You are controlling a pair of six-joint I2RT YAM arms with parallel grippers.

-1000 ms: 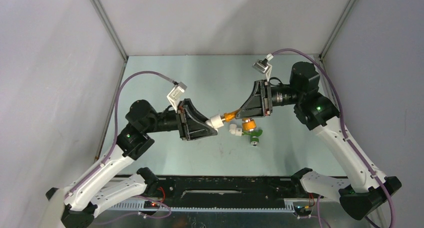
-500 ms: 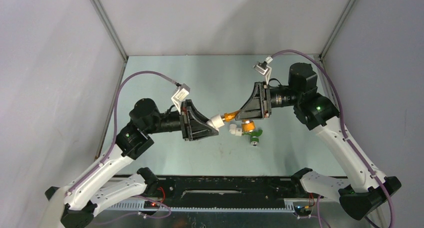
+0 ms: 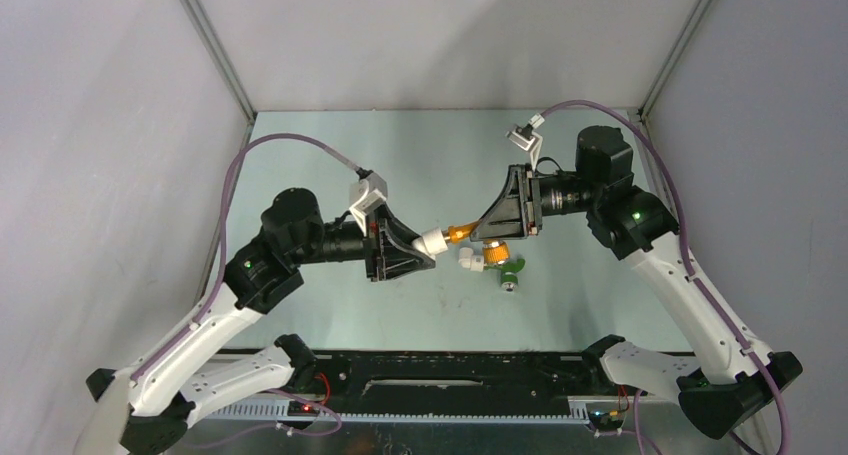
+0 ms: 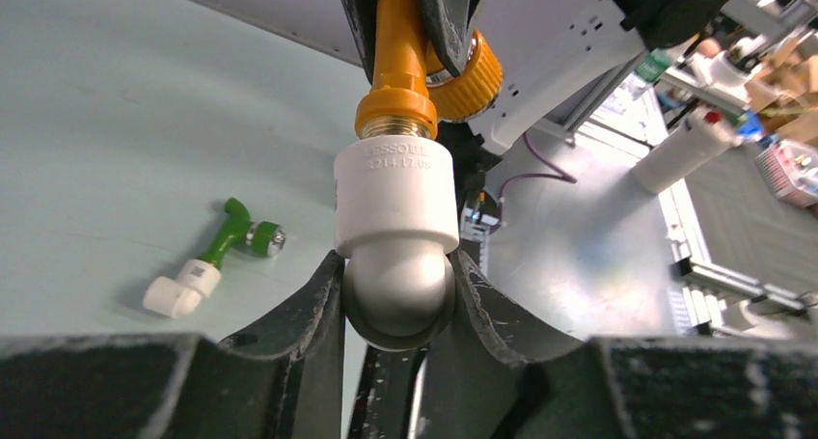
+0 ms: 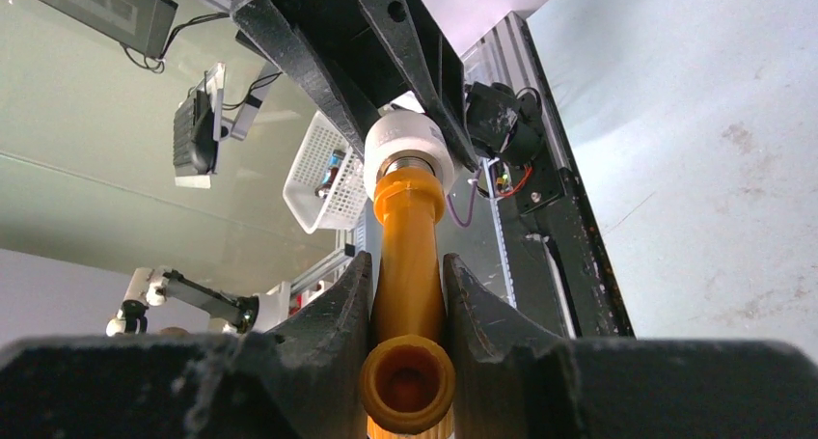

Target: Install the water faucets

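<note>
Left wrist view: pinches bend of white elbow fitting [image 4: 396, 203] in left gripper [image 4: 397, 299], fingers [image 4: 313, 309] tight on both sides. Meets orange faucet [image 4: 398, 68] at the fitting's collar, metal thread [image 4: 395, 126] showing at the joint. Clamps the faucet's stem in right gripper [image 5: 406, 294], just beyond the fitting. Well apart from the fitting, lying on the table [image 4: 96, 111]: green faucet [image 4: 231, 229], joined to a second white elbow [image 4: 176, 292].
</note>
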